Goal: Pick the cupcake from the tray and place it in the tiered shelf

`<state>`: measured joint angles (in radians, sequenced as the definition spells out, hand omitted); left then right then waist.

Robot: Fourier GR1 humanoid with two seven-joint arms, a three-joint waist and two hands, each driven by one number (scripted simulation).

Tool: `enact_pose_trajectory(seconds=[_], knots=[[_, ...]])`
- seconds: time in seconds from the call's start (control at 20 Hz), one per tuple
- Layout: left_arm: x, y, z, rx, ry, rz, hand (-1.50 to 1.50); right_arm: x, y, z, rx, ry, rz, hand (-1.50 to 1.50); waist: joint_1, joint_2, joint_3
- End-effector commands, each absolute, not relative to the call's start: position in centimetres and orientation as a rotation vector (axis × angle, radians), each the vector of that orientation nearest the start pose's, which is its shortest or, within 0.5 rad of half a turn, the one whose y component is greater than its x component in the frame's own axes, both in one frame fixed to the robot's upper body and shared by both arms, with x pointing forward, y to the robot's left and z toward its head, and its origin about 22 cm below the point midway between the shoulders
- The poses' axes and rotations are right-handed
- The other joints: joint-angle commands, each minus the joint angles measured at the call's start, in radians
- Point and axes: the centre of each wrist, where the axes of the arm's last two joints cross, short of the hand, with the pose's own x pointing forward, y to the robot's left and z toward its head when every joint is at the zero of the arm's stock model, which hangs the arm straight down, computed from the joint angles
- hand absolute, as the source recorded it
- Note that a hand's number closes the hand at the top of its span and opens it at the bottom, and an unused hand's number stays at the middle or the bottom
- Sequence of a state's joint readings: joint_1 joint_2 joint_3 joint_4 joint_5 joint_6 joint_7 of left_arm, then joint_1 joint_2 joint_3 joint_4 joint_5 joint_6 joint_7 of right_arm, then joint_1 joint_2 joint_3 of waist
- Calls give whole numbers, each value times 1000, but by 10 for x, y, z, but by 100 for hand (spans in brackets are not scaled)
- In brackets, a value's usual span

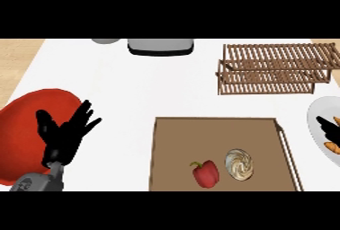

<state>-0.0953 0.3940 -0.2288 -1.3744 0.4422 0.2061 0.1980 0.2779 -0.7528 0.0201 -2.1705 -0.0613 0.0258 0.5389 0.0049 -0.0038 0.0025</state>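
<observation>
Lying in the brown tray [219, 123] beside a red bell pepper [206, 173], the swirl-topped cupcake [239, 164] sits well apart from both hands. The left hand [65, 132] rests with fingers spread wide above a red plate [23, 126]; only the right hand's [327, 125] dark fingertips show, over a white plate [317, 117], their state unclear. The wooden tiered shelf [272, 68] stands on the white worktop [133, 99] beyond the tray.
</observation>
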Motion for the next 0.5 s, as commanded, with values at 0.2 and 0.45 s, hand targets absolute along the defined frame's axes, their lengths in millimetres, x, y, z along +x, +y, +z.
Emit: enact_pose_trajectory(seconds=[0.2,0.45], knots=[[258,300,-15,101,-1112,28,0,181,-250,134,-568,-1088,627,-150,10,6,-3],[262,288,-32,91,-1123,45,0,194,-224,135,-587,-1019,709,-150,-2,5,-3]])
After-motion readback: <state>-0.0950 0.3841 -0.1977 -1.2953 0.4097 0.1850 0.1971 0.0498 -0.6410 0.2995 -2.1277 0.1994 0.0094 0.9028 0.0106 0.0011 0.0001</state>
